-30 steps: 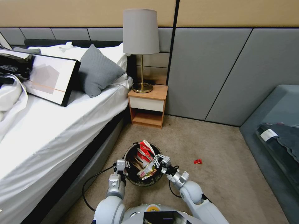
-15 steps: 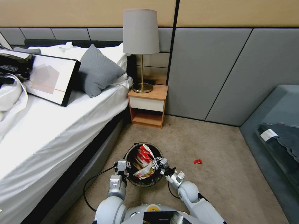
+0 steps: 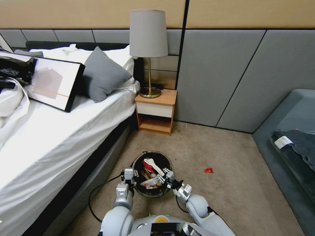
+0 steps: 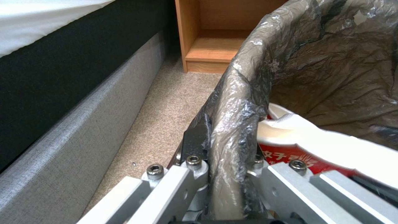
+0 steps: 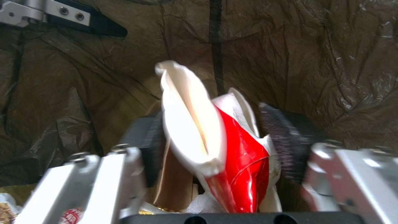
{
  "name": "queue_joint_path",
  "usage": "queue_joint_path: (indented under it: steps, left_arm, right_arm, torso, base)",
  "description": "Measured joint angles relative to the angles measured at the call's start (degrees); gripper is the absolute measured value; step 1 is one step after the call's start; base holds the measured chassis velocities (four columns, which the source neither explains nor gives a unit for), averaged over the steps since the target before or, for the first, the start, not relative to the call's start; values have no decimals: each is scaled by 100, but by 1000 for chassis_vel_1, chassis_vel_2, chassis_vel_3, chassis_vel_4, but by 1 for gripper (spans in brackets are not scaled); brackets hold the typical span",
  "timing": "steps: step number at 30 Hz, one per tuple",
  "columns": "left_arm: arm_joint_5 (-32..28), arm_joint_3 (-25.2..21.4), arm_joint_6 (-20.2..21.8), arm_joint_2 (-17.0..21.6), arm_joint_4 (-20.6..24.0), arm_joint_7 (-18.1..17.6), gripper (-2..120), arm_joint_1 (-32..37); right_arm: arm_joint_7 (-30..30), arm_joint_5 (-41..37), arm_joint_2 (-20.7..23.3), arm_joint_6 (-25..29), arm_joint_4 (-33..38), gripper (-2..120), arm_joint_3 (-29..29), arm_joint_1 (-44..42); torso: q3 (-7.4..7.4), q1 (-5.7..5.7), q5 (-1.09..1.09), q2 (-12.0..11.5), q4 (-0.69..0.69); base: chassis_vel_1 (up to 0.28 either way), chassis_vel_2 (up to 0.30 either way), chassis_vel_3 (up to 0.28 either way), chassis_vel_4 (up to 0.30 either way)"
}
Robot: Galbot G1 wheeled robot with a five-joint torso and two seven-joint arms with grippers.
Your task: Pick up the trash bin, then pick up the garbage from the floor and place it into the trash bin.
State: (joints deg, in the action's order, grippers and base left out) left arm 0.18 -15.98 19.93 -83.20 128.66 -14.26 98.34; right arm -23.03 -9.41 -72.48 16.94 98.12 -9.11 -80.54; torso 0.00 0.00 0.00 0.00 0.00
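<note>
The trash bin (image 3: 165, 161), black with a dark liner bag, hangs low over the carpet in front of me. My left gripper (image 3: 128, 174) is shut on its near-left rim (image 4: 242, 90), one finger outside and one inside the liner. My right gripper (image 3: 165, 177) reaches into the bin from the right and is opening around a crushed red-and-white paper cup (image 5: 232, 161), garbage just above other wrappers (image 3: 149, 184) lying in the bin. In the right wrist view the right gripper (image 5: 215, 133) has the cup between its black pads (image 5: 286, 140). One small red scrap of garbage (image 3: 208, 170) lies on the carpet to the right.
The bed (image 3: 65, 137) runs along the left, close to the bin. A wooden nightstand (image 3: 156, 113) with a lamp (image 3: 148, 49) stands ahead against the padded wall. A grey sofa (image 3: 292, 137) fills the right side. Open carpet lies between.
The right gripper has come down and back with the red-and-white cup, from sticking up above the rim to inside the bin. The left gripper and bin stay put.
</note>
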Motion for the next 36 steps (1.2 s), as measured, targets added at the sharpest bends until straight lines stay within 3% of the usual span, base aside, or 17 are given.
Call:
queue_joint_path:
  steps: [5, 9, 24, 25, 29, 36]
  left_arm:
    - [0, 10, 0, -3, -19, 0, 2, -6]
    - [-5, -9, 0, 4, -31, 4, 2, -24]
    - [-18, -1, 3, 24, -61, 7, 2, -30]
    - [-20, -6, 3, 38, -60, 7, 2, -25]
    - [-21, -25, 3, 47, -88, 7, 2, -30]
    - [-23, -27, 3, 49, -120, 7, 2, -29]
  right_arm:
    - [27, 6, -3, 13, 43, 82, -3, -16]
    - [110, 167, -20, 233, 260, 99, -52, -41]
    - [477, 272, -55, 473, 1389, 100, -390, -166]
    - [801, 277, -91, 433, 1797, 100, -498, -198]
    - [1316, 334, -142, 241, 2287, 100, -655, -251]
    - [2016, 387, -242, 9, 2772, 100, -1144, -359]
  torso:
    - [0, 0, 0, 0, 0]
    - [0, 0, 0, 0, 0]
    - [0, 0, 0, 0, 0]
    - [0, 0, 0, 0, 0]
    - [0, 0, 0, 0, 0]
    - [0, 0, 0, 0, 0]
  base:
    - [0, 0, 0, 0]
    - [0, 0, 0, 0]
    - [0, 0, 0, 0]
    - [0, 0, 0, 0]
    - [0, 0, 0, 0]
    - [0, 0, 0, 0]
